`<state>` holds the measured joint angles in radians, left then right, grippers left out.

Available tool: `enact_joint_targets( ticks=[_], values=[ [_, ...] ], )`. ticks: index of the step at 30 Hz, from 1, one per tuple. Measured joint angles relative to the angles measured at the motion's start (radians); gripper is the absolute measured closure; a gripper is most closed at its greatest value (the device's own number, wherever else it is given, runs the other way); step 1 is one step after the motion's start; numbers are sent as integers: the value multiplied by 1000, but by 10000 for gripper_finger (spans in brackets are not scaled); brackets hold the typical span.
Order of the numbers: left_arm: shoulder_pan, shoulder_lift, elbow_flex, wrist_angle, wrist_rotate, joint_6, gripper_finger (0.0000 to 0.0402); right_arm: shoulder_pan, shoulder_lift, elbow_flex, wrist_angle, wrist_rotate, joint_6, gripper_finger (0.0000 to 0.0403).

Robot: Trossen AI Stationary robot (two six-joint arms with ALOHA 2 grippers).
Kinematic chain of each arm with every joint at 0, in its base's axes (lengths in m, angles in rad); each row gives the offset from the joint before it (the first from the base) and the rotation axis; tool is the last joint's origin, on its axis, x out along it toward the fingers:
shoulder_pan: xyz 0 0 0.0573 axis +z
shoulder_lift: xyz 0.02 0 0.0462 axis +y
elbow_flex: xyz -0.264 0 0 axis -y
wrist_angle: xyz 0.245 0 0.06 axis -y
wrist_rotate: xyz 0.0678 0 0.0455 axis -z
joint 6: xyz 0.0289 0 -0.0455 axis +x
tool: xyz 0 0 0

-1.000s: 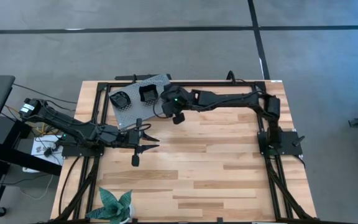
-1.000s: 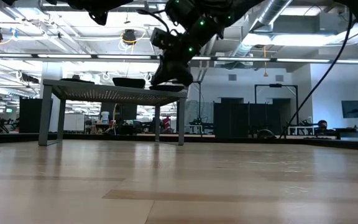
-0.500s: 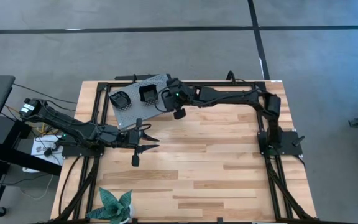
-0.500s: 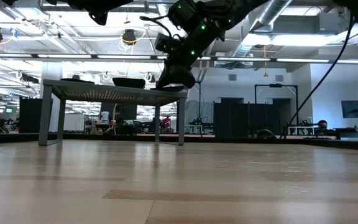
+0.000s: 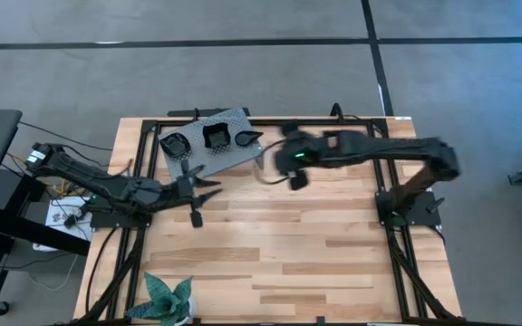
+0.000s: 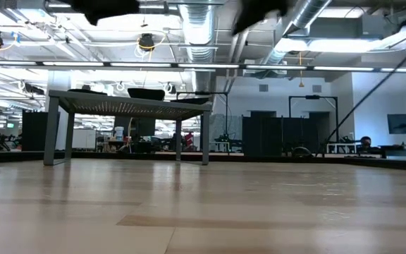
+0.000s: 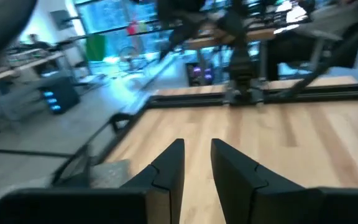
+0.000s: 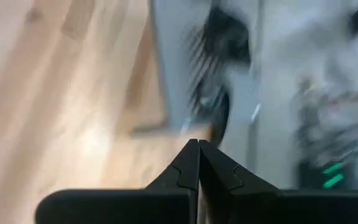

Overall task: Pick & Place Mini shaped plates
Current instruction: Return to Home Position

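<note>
Three glossy black mini plates rest on the grey perforated stand [image 5: 196, 158] at the table's far left: a roundish one [image 5: 177, 143], a squarish one [image 5: 216, 136] and a teardrop one [image 5: 247, 138] at the stand's right end. In the low view the plates [image 6: 146, 92] show as dark shapes on the stand's top [image 6: 129, 106]. My right gripper [image 5: 270, 167] [image 8: 198, 144] is blurred, shut and empty, to the right of the stand. My left gripper [image 5: 212, 185] [image 7: 197, 149] hovers open just on the near side of the stand, holding nothing.
A green leafy plant [image 5: 169, 299] stands at the table's near left edge. Black frame rails [image 5: 333, 120] run along the far and side edges. The bare wooden top [image 5: 315, 244] spreads across the middle and the right.
My right gripper has pulled away from the stand's right end toward the table's right, fast enough to blur, and the teardrop plate stays behind on the stand. My left gripper has moved a little toward the far edge, closer to the stand.
</note>
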<state>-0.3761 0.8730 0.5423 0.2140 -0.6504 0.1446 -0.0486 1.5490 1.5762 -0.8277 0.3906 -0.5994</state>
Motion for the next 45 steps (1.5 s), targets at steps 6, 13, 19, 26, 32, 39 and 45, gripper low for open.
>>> enact_joint_targets(
  ticks=[6, 13, 19, 26, 32, 39, 45],
  values=[
    [-81, -236, -11, -191, -53, -40, 321, -73, -363, -408, 86, -102, 257, 402],
    [-184, -540, -204, -193, -49, -26, 321, -126, -797, -996, 597, -122, 285, 402],
    [-188, -778, -371, -110, 193, 56, 321, -147, -1114, -1234, 756, -323, 311, 402],
    [-187, -868, -431, -77, 237, 114, 321, -158, -1464, -1341, 668, -341, 402, 401],
    [-185, -865, -455, -69, 249, 136, 321, -157, -1524, -1383, 621, -334, 433, 401],
    [-184, -861, -497, -66, 218, 166, 321, -164, -1511, -1411, 630, -314, 353, 401],
    [-184, -819, -529, -66, 221, 124, 321, -161, -1510, -1414, 618, -314, 455, 401]
  ],
)
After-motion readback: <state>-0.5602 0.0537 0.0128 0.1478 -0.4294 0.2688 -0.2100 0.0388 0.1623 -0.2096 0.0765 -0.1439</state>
